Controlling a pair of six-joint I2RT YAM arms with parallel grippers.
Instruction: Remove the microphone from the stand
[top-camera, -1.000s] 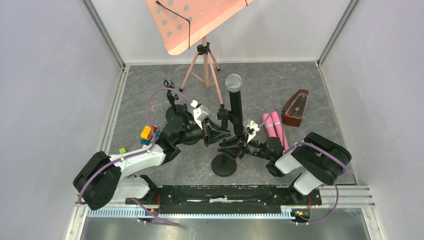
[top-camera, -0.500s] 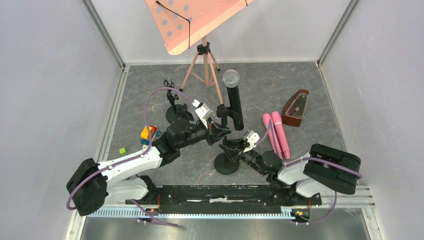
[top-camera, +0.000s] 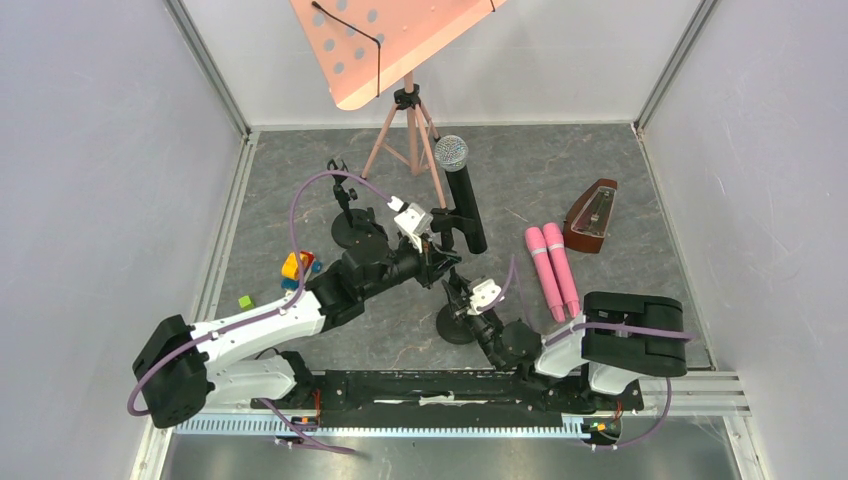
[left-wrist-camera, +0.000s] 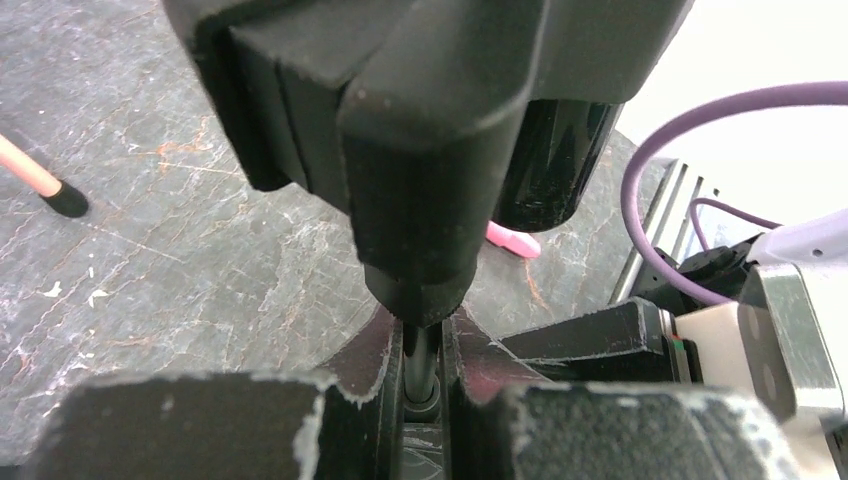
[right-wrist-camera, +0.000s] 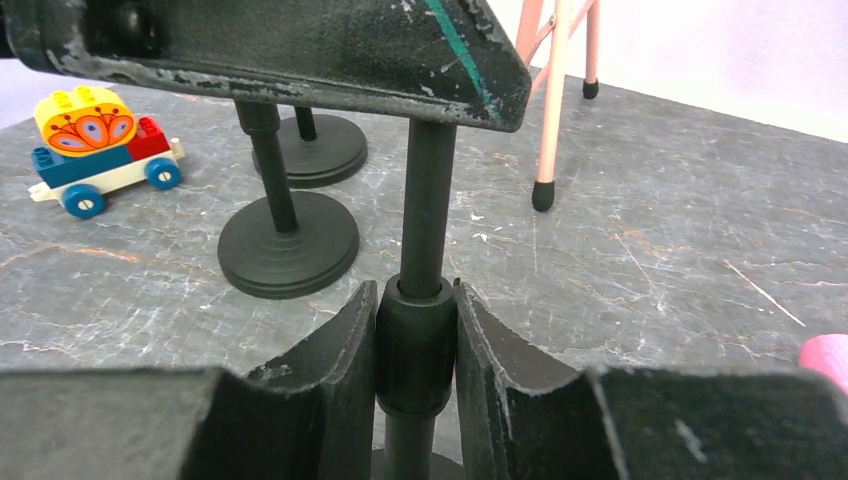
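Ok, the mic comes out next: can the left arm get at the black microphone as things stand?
Probably not yet: the left fingers are shut on the stand rod just under the clip, so it must let go first. The microphone above is otherwise uncovered.

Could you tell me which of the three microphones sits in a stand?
The black one with the silver head; both pink ones lie flat on the table to its right.
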